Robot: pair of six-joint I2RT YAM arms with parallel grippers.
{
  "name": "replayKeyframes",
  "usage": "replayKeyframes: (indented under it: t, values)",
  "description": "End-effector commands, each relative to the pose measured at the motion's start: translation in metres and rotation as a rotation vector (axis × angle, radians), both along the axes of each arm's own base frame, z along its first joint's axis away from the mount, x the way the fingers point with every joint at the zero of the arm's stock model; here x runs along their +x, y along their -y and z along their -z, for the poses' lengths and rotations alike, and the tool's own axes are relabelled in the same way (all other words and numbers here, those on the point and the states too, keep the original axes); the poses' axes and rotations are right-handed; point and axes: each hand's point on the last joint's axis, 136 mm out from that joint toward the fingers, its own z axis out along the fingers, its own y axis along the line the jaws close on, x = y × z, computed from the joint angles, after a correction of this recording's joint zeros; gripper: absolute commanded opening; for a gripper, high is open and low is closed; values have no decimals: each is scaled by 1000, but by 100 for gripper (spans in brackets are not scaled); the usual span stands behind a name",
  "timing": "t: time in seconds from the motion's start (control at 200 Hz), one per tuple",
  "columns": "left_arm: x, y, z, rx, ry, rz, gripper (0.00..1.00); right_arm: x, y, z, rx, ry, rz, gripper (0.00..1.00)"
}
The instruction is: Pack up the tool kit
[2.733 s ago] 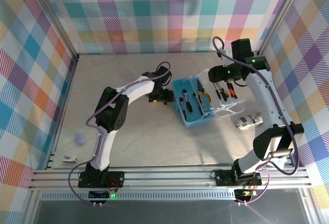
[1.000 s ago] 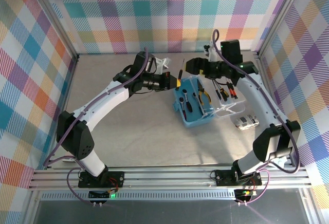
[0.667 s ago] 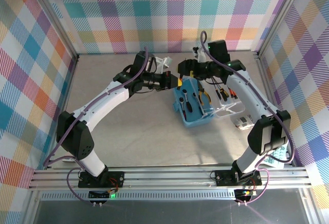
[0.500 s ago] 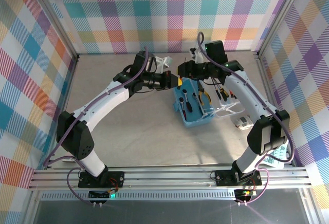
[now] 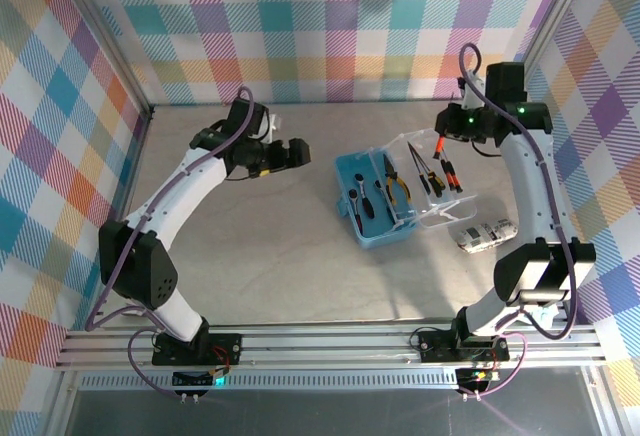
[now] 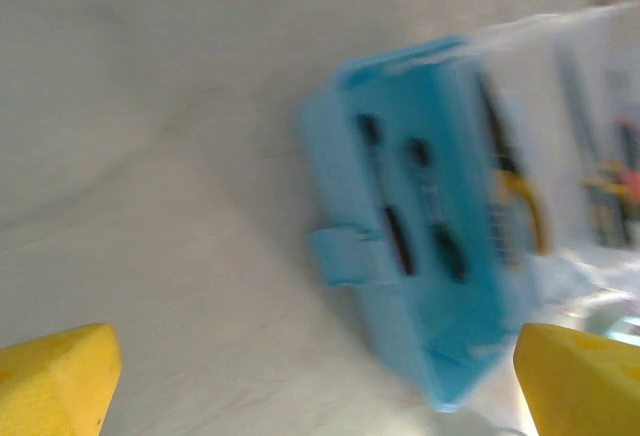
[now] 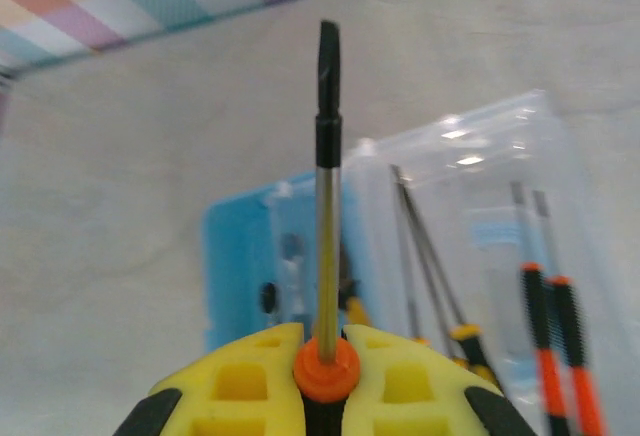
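One screwdriver (image 7: 327, 186) between right jaws

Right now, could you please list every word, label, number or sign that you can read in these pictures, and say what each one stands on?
None can be read.
The printed packet on the table beside the clear lid bears dark markings, but they are too small to read.

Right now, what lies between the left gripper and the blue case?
Nothing: bare table between the left gripper and the case, seen from the top camera.
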Motion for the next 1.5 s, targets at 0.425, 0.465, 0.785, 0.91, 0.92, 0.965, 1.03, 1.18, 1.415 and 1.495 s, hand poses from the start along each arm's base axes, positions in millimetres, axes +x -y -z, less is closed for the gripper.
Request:
replayKeyframes:
  t: [0.425,0.465,0.785,0.91,0.92,0.965,1.03,1.18,1.415,1.495]
  values:
    - [-13,-34,67,243,-154,-27,100,12,51,93,-421,-255,-67,0]
    - [-12,-33,68,242,-156,-25,100,12,50,97,-420,-261,-71,0]
    - [-10,-32,72,246,-163,-23,100,13,34,115,-384,-280,-125,7]
    - [-11,-32,72,248,-167,-18,100,14,30,125,-382,-299,-134,9]
    - [-11,-32,72,248,-166,-19,100,14,30,126,-382,-300,-134,9]
    - [-11,-33,71,250,-165,-16,100,14,31,128,-382,-304,-133,10]
    - [-12,-33,71,251,-165,-15,100,14,30,131,-382,-307,-136,11]
    - [-11,-33,69,250,-161,-13,100,15,30,134,-381,-313,-141,15]
    - [-12,-33,69,251,-162,-12,100,13,29,131,-378,-307,-147,35]
    - [-12,-33,68,250,-161,-11,100,11,29,125,-377,-300,-145,44]
